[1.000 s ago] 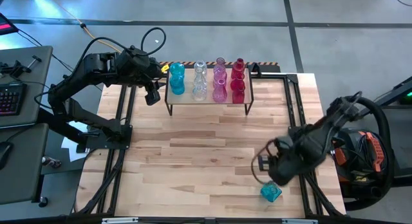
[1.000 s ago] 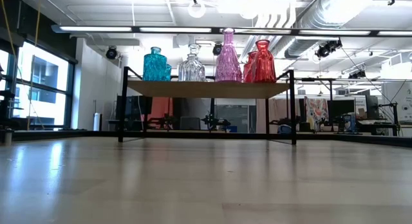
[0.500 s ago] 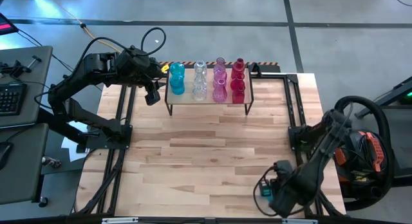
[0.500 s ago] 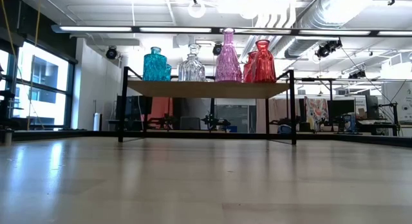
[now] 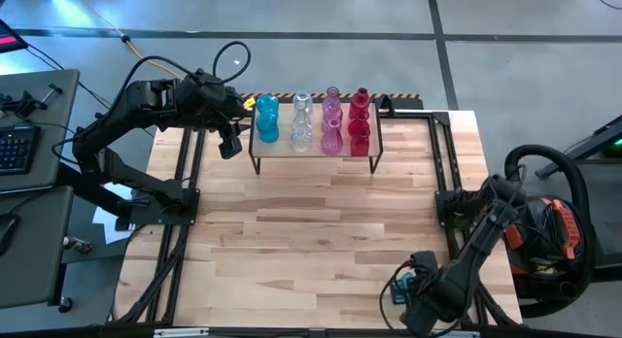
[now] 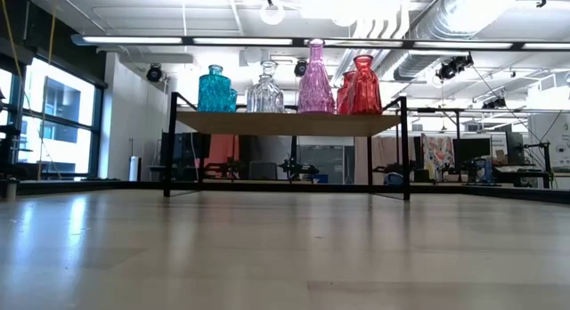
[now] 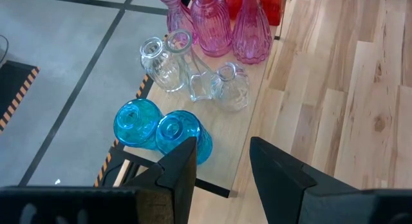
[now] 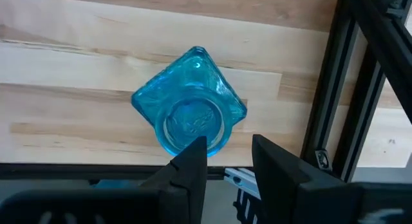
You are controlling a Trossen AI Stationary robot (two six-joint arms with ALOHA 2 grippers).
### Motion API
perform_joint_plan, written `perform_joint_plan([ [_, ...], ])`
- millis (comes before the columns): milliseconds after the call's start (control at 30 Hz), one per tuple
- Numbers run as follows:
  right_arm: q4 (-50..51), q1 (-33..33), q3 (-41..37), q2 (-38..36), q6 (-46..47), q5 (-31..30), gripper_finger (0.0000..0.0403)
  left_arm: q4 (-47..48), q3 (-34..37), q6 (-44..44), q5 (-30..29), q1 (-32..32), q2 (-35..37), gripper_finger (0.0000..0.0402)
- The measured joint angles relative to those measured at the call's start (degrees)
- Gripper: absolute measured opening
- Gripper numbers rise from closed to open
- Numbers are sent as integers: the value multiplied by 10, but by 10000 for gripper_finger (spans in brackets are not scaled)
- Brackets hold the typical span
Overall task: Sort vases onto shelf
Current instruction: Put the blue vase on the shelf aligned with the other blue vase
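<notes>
A teal-blue faceted vase (image 8: 190,118) stands upright on the wooden table near its near right corner (image 5: 398,290). My right gripper (image 8: 228,158) hangs above it, pointing down, open, the vase just off to one side of the gap between its fingers. The shelf (image 5: 313,155) at the table's far side carries blue (image 5: 266,119), clear (image 5: 302,124), pink (image 5: 332,124) and red (image 5: 360,124) vases standing on their bases. My left gripper (image 7: 222,166) waits open above the shelf's left end (image 5: 230,144), with nothing between its fingers.
Black frame rails (image 8: 360,89) run along the table's right edge close to the blue vase, and the table's near edge (image 8: 96,165) is just beside it. The middle of the wooden table (image 5: 311,231) lies between shelf and vase.
My right gripper has moved toward the table's near edge and down, ending over the blue vase, slowing in the last half second. Its fingers have stayed open. The vase has stayed where it was.
</notes>
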State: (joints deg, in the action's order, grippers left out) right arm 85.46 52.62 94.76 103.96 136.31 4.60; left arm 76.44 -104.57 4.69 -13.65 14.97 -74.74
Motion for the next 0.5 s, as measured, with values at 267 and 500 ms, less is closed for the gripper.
perform_joint_plan([
  [267,-1,-3,0,30,-1,2,103,0,0,0,0,0,0,136],
  [500,5,-16,0,53,-12,23,102,0,0,0,0,0,0,136],
])
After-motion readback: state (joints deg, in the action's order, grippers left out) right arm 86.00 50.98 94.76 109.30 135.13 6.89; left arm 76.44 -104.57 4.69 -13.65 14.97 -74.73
